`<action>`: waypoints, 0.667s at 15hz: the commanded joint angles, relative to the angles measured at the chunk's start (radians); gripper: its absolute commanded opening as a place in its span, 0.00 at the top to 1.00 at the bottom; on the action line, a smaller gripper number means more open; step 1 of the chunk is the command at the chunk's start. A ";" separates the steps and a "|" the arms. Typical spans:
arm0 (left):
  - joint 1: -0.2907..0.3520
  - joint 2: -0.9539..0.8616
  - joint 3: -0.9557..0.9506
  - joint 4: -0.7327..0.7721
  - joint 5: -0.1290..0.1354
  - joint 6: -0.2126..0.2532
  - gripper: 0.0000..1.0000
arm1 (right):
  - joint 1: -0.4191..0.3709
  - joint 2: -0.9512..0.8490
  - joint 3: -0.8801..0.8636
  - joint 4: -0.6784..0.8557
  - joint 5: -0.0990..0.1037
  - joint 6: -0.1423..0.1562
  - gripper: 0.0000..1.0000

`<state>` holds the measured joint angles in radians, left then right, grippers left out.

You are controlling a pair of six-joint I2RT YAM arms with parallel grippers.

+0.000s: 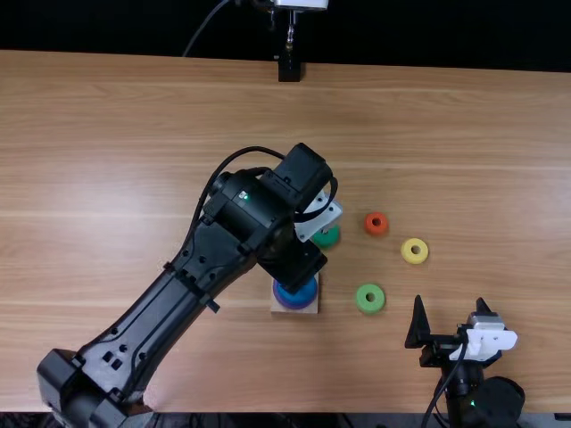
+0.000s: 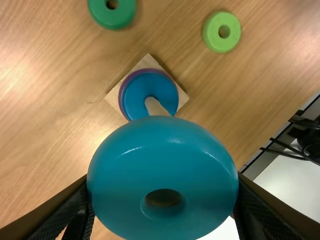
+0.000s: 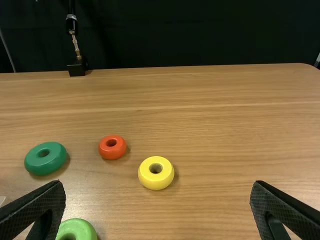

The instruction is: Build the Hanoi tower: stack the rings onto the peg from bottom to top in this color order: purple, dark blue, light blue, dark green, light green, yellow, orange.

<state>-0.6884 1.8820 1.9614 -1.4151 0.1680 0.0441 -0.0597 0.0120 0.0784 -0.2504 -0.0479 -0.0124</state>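
In the top view, the left hand [image 1: 299, 260] was above the surface [image 1: 178, 107] at the middle, over the wooden base [image 1: 312, 308], where the dark blue ring [image 1: 303, 290] sat on the purple ring [image 1: 278, 299]. To the right lay the light green ring [image 1: 360, 299], with the dark green ring [image 1: 318, 238], orange ring [image 1: 368, 225] and yellow ring [image 1: 407, 252] farther off. The right hand [image 1: 451, 303] was released at the near right, the yellow ring beyond it and slightly left.

In the left wrist view, the left hand was clenched on the light blue ring [image 2: 162, 150], held between its fingers. The peg [image 2: 156, 106] rose from the stack, its tip probably hidden behind that ring.

In the right wrist view, the right hand's fingers stood wide apart, the yellow and orange rings beyond them.
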 commanded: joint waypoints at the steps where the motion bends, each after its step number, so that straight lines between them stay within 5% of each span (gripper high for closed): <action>1: -0.010 0.026 0.037 0.000 0.014 -0.016 1.00 | -0.006 -0.012 -0.068 -0.071 0.002 0.007 0.00; 10: -0.020 0.081 0.088 0.018 0.014 -0.016 1.00 | -0.006 -0.012 -0.068 -0.071 0.002 0.007 0.00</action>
<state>-0.7006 1.9419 2.0167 -1.3960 0.1680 0.0284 -0.0597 0.0120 0.0784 -0.2508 -0.0483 -0.0124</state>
